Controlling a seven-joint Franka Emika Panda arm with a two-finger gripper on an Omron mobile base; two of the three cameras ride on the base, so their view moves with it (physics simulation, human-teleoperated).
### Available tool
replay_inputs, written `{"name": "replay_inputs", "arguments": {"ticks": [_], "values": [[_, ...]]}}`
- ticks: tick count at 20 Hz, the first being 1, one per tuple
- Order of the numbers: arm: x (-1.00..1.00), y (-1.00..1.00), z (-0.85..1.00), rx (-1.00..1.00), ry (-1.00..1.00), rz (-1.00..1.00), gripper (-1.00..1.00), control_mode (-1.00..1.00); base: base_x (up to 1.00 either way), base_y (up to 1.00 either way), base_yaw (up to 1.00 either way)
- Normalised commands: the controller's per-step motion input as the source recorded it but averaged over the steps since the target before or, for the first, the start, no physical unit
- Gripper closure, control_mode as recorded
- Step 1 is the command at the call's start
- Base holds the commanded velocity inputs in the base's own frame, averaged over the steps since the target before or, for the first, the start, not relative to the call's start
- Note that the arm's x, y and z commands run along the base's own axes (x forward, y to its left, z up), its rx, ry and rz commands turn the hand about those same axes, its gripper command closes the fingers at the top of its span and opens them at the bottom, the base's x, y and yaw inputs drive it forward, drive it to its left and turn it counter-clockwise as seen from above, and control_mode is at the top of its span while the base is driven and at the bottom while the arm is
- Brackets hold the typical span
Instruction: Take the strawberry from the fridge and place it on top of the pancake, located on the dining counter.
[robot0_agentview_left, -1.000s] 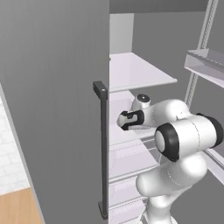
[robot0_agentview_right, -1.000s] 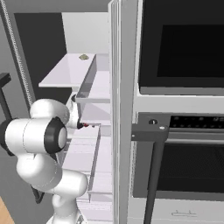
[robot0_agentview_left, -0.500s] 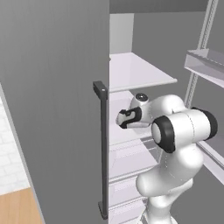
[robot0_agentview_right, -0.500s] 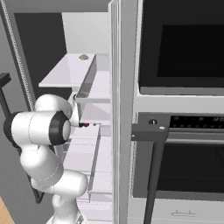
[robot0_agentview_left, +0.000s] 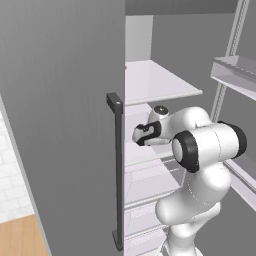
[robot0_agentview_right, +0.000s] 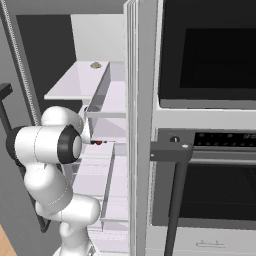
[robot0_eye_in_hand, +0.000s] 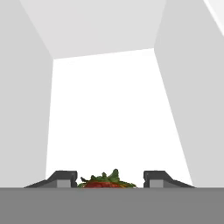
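Observation:
The strawberry (robot0_eye_in_hand: 107, 183), dark red with a green leafy cap, lies on a white fridge shelf (robot0_eye_in_hand: 113, 118) right between my gripper's (robot0_eye_in_hand: 110, 178) two fingertips. The fingers (robot0_eye_in_hand: 64, 178) stand close on either side of it, with a thin gap still showing on the right side, so the gripper is open around the berry. In the left base view my gripper (robot0_agentview_left: 138, 136) reaches into the open fridge (robot0_agentview_left: 60, 125) at middle-shelf height. From the right, the strawberry (robot0_agentview_right: 99, 143) peeks out as a red speck beside the arm. Pancake and dining counter are out of view.
The grey fridge door with its long dark handle (robot0_agentview_left: 118, 170) stands open at my left. A white upper shelf (robot0_agentview_left: 155, 82) carries a small olive item (robot0_agentview_right: 95, 65). Door bins (robot0_agentview_left: 235, 75) hang at the right. A built-in oven (robot0_agentview_right: 205, 125) sits beside the fridge.
The arm has pushed a little deeper into the fridge, its elbow rising. The fingers have drawn in closer around the strawberry.

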Motion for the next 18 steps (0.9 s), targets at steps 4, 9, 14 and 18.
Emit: {"name": "replay_inputs", "arguments": {"ticks": [4, 9, 14, 18], "values": [[-0.18, 0.0, 0.0, 0.0, 0.0, 0.0, 1.0, -1.0, 0.0, 0.0, 0.0], [-0.59, 0.0, 0.0, 0.0, 0.0, -0.02, 1.0, -1.0, 0.0, 0.0, 0.0], [-0.68, 0.0, 0.09, 0.0, -0.01, -0.04, 1.0, -1.0, 0.0, 0.0, 0.0], [-0.84, 0.0, 0.29, 0.0, -0.06, -0.04, 1.0, -1.0, 0.0, 0.0, 0.0]]}}
